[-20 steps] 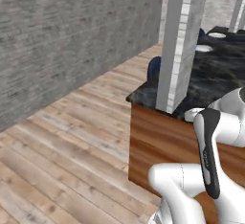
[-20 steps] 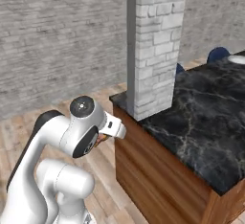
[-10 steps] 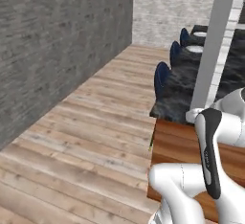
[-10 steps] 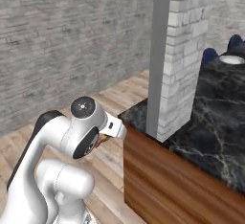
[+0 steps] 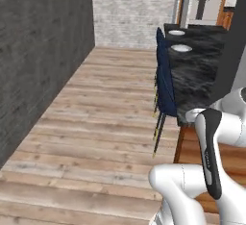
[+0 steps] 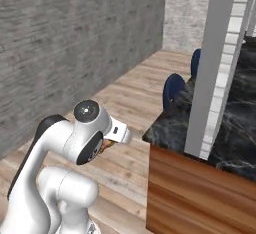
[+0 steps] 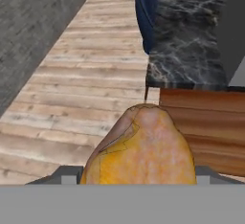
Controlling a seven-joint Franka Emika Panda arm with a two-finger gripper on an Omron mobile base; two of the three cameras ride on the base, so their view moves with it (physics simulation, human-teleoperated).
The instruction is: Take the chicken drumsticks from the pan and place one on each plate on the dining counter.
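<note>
The tool [image 7: 139, 182] grips the golden-orange drumstick [image 7: 141, 149], carried above the wooden floor [image 7: 86, 89]. Ahead and to its right stands the dark marble dining counter [image 7: 189, 41], two white plates [image 5: 181, 48] far along it

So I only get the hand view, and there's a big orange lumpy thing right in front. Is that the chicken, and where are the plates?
Observer: Yes, that is the golden-orange drumstick, right at the gripper. The left base view shows two white plates far down the dining counter, one behind the other.
Operator: Is there food on them already?
Observer: The nearer plate looks bare; the far plate is too small to tell.
Operator: What's the blue thing next to the counter?
Observer: A dark blue stool on thin legs, pushed against the counter's side. The right base view shows a second blue stool behind it.
Operator: Anything in the way?
Observer: A white brick pillar stands on the near end of the counter.
</note>
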